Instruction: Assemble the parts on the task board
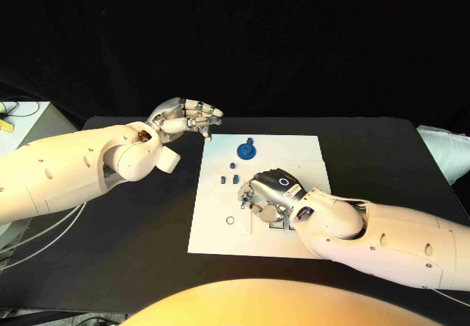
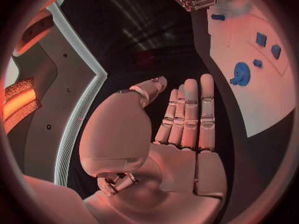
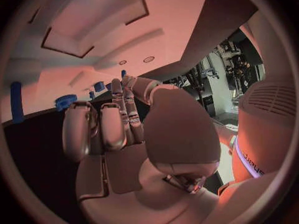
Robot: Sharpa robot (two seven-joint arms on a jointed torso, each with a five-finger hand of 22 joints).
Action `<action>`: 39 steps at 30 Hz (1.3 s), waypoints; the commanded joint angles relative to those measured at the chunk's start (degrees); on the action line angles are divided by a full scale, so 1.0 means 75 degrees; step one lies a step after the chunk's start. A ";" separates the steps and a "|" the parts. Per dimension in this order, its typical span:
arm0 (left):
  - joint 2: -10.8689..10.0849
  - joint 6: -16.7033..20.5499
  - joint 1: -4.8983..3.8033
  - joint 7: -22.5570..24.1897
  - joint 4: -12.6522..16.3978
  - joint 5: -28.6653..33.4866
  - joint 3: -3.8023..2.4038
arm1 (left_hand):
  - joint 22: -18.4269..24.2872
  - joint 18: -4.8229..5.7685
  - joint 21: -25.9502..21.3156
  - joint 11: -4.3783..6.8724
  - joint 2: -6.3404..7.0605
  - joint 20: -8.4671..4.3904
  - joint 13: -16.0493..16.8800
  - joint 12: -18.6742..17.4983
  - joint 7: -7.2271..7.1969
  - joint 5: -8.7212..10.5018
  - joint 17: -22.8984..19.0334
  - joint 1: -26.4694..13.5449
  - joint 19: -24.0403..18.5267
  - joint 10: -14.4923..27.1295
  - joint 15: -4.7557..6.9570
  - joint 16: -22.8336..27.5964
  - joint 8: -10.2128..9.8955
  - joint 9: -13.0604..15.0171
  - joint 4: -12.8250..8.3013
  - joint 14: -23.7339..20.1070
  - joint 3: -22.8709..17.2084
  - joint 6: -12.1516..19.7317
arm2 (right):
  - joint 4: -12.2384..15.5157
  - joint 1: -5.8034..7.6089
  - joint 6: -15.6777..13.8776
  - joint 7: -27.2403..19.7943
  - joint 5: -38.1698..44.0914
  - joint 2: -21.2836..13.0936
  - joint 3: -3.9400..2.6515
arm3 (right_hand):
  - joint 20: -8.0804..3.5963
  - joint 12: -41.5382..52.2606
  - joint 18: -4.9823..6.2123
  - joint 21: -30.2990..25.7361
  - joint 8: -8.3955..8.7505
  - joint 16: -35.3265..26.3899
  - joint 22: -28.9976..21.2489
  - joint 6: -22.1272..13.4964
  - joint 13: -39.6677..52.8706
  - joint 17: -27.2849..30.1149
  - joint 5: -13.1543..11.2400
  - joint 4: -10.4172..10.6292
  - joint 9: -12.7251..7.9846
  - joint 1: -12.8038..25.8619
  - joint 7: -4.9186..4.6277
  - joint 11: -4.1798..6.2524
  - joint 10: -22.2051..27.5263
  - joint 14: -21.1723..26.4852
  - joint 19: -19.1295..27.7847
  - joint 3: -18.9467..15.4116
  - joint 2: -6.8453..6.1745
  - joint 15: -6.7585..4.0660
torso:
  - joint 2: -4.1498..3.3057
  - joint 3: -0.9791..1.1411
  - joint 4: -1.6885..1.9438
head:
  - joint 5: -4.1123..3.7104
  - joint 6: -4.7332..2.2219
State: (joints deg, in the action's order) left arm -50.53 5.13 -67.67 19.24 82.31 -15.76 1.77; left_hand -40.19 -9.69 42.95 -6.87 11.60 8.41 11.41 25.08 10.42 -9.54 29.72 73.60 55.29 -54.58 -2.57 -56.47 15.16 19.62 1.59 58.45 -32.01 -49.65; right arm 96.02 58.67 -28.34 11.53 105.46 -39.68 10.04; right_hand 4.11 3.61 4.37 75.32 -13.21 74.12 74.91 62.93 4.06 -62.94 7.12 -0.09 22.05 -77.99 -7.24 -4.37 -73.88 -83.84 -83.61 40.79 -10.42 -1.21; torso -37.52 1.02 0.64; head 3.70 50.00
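Note:
The white task board (image 1: pixel 294 146) lies mid-table. A blue gear-shaped part (image 1: pixel 248 149) sits near its far edge, with small blue parts (image 1: pixel 232 178) just nearer. My right hand (image 1: pixel 269 193) is over the board's middle, fingers pointing down toward its surface. In the right wrist view that hand (image 3: pixel 124 129) has two fingers bent and the others stretched to meet the thumb, with a small blue part held at its fingertips. My left hand (image 1: pixel 186 117) hovers off the board's far left corner. Its fingers (image 2: pixel 187 119) are partly bent and it holds nothing; the gear (image 2: pixel 240 73) lies beyond them.
Black table (image 1: pixel 128 224) surrounds the board. The board has empty recesses (image 1: pixel 230 220) near its front left. A white object (image 1: pixel 445 153) lies at the table's right edge. My left forearm (image 1: pixel 68 170) crosses the table's left side.

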 commanded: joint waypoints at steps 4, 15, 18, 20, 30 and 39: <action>0.0016 -0.0168 0.0003 0.0075 0.0005 0.0087 -0.0007 | 0.0014 -0.0107 -0.0035 -0.0026 -0.0011 0.0002 -0.0011 -0.0027 0.0032 0.0010 -0.0012 0.0061 0.0026 0.0015 -0.0058 0.0032 -0.0026 -0.0001 0.0005 0.0004 0.0042 0.0011 | -0.0005 -0.0030 0.0335 0.0188 0.0294 0.0021 0.0003 | 0.0001 0.0014 -0.0120 0.0032 -0.0021 0.0013 0.0125 0.0053 0.0006 0.0019 0.0056 -0.0017 0.0011 0.0007 -0.0007 0.0163 -0.0215 -0.0228 -0.0074 0.0013 0.0046 -0.0051 | 0.0002 -0.0005 -0.0005 | 0.0034 0.0000; 0.0015 -0.0210 0.0006 0.0050 -0.0010 0.0101 -0.0006 | 0.0019 -0.0106 -0.0043 -0.0028 -0.0012 0.0004 -0.0014 -0.0030 0.0033 0.0009 -0.0014 0.0063 0.0025 0.0020 -0.0061 0.0038 -0.0026 0.0000 0.0006 -0.0003 0.0045 0.0013 | -0.0021 -0.0055 0.0399 0.0293 0.0396 0.0058 0.0005 | 0.0002 0.0013 -0.0132 0.0082 -0.0023 0.0020 0.0174 0.0052 0.0005 0.0013 0.0061 -0.0019 0.0016 0.0015 -0.0008 0.0162 -0.0217 -0.0228 -0.0094 0.0016 0.0044 -0.0050 | 0.0002 -0.0006 0.0002 | 0.0031 0.0000; 0.0013 -0.0214 0.0007 0.0042 -0.0013 0.0102 -0.0006 | 0.0019 -0.0106 -0.0043 -0.0028 -0.0012 0.0004 -0.0014 -0.0030 0.0033 0.0009 -0.0014 0.0063 0.0025 0.0020 -0.0061 0.0038 -0.0026 0.0000 0.0006 -0.0003 0.0045 0.0013 | -0.0016 -0.0059 0.0408 0.0295 0.0404 0.0067 0.0005 | 0.0002 0.0013 -0.0132 0.0082 -0.0023 0.0020 0.0174 0.0052 0.0005 0.0013 0.0061 -0.0019 0.0016 0.0015 -0.0008 0.0162 -0.0217 -0.0228 -0.0094 0.0016 0.0044 -0.0050 | 0.0004 -0.0008 0.0000 | 0.0051 0.0000; 0.0014 -0.0220 0.0007 0.0034 -0.0017 0.0102 -0.0006 | 0.0026 -0.0106 -0.0053 -0.0032 -0.0013 0.0006 -0.0018 -0.0034 0.0038 0.0009 -0.0017 0.0065 0.0025 0.0027 -0.0064 0.0044 -0.0030 -0.0001 0.0010 -0.0010 0.0050 0.0020 | -0.0009 -0.0063 0.0412 0.0296 0.0408 0.0074 0.0005 | 0.0002 0.0013 -0.0132 0.0082 -0.0023 0.0020 0.0174 0.0052 0.0005 0.0013 0.0061 -0.0019 0.0016 0.0015 -0.0008 0.0162 -0.0217 -0.0228 -0.0094 0.0016 0.0044 -0.0050 | 0.0003 -0.0009 -0.0001 | 0.0055 0.0000; 0.0013 -0.0261 0.0009 0.0009 -0.0023 0.0102 -0.0006 | 0.0032 -0.0106 -0.0062 -0.0036 -0.0013 0.0008 -0.0022 -0.0039 0.0042 0.0009 -0.0019 0.0065 0.0025 0.0037 -0.0067 0.0049 -0.0035 -0.0002 0.0013 -0.0016 0.0055 0.0028 | -0.0023 -0.0083 0.0421 0.0314 0.0415 0.0128 0.0005 | 0.0002 0.0012 -0.0139 0.0111 -0.0025 0.0022 0.0204 0.0051 0.0004 0.0015 0.0068 -0.0022 0.0021 0.0023 -0.0008 0.0161 -0.0220 -0.0228 -0.0105 0.0020 0.0043 -0.0049 | 0.0002 -0.0008 -0.0003 | 0.0065 0.0000; 0.0012 -0.0314 0.0013 -0.0018 -0.0028 0.0102 -0.0006 | 0.0032 -0.0106 -0.0062 -0.0036 -0.0013 0.0008 -0.0022 -0.0039 0.0042 0.0009 -0.0019 0.0065 0.0025 0.0037 -0.0067 0.0049 -0.0035 -0.0002 0.0013 -0.0016 0.0055 0.0028 | -0.0099 -0.0116 0.0483 0.0378 0.0546 0.0204 0.0005 | 0.0002 0.0012 -0.0139 0.0111 -0.0025 0.0022 0.0204 0.0051 0.0004 0.0015 0.0068 -0.0022 0.0021 0.0023 -0.0008 0.0161 -0.0220 -0.0228 -0.0105 0.0020 0.0043 -0.0049 | -0.0001 -0.0007 0.0000 | 0.0066 0.0000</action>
State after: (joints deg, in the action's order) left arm -50.53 3.99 -67.59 18.97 82.03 -15.42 1.77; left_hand -40.04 -9.69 42.75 -6.87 11.60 8.40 11.29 25.08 10.42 -9.54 29.67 73.60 55.28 -54.58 -2.77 -56.47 15.16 19.62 1.75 58.24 -31.85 -49.66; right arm 95.41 57.98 -25.95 13.88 107.96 -38.26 10.00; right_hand 4.11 3.48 4.38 75.88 -13.20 74.12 74.93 62.86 4.00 -62.85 7.30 -0.16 22.17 -77.98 -7.35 -4.37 -73.88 -83.93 -83.61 40.70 -10.44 -1.13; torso -37.50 0.94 0.65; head 4.20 50.01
